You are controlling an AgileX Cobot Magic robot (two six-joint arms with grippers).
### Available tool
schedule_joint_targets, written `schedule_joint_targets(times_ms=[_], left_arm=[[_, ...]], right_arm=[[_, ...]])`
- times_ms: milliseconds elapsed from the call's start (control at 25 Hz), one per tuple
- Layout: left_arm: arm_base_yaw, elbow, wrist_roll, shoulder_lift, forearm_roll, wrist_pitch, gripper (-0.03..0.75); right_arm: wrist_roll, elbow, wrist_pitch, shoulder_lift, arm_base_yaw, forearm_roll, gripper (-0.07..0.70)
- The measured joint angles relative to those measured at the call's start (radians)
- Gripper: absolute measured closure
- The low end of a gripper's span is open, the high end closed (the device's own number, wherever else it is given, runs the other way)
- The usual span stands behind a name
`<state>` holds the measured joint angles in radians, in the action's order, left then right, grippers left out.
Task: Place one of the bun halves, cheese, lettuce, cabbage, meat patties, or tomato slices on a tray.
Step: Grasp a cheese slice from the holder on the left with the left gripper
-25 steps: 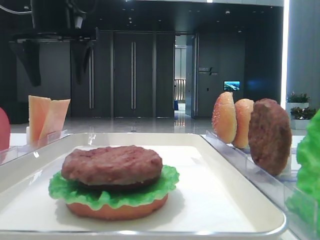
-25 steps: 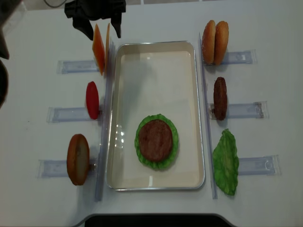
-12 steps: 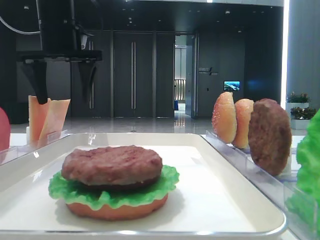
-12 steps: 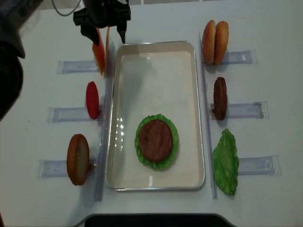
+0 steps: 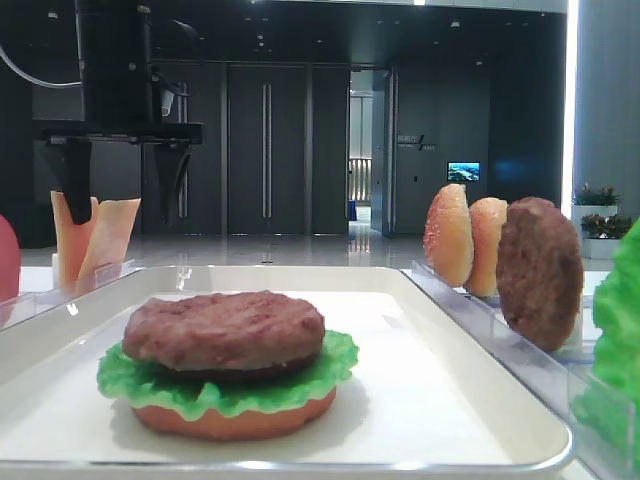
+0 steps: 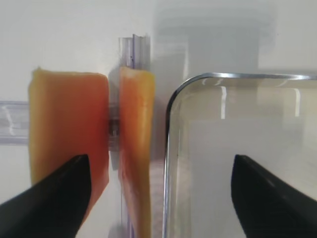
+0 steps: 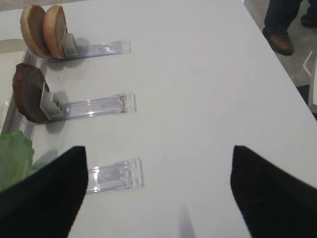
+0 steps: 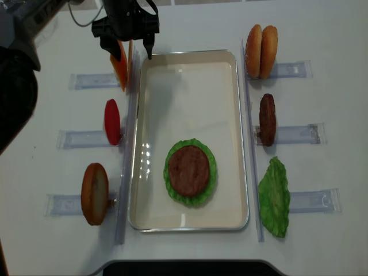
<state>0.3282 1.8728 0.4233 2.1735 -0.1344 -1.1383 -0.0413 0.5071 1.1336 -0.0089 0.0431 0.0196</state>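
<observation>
Two cheese (image 8: 121,64) slices stand on edge in a clear rack just left of the white tray (image 8: 190,53). My left gripper (image 8: 129,49) is partly open and hangs over them. In the left wrist view the right cheese slice (image 6: 134,148) and the tray corner (image 6: 171,119) lie between its fingers, and the left slice (image 6: 67,124) sits by the left finger. On the tray a meat patty (image 8: 188,170) lies on lettuce (image 8: 210,172) over a bun half (image 5: 235,422). My right gripper (image 7: 158,198) is open over bare table.
Right of the tray, racks hold two bun halves (image 8: 261,43), a patty (image 8: 267,119) and a lettuce leaf (image 8: 274,198). On the left stand a tomato slice (image 8: 112,121) and a bun half (image 8: 95,192). Long clear rails run along both tray sides.
My left gripper has come down a little, closer to the cheese slices it was already above. Its jaws have started to close.
</observation>
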Motion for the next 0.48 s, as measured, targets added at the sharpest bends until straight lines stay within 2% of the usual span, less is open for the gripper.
schedule_joint_targets(times_ms=[80, 160, 480], left_arm=[[0.000, 0.000, 0.001, 0.000, -0.002, 0.000, 0.039], [0.000, 0.000, 0.002, 0.001, -0.005, 0.000, 0.096], [0.000, 0.000, 0.003, 0.001, -0.033, -0.008, 0.553]], right_arm=[[0.000, 0.000, 0.000, 0.000, 0.000, 0.000, 0.071], [0.000, 0.000, 0.000, 0.000, 0.000, 0.000, 0.071], [0.000, 0.000, 0.000, 0.000, 0.000, 0.000, 0.071]])
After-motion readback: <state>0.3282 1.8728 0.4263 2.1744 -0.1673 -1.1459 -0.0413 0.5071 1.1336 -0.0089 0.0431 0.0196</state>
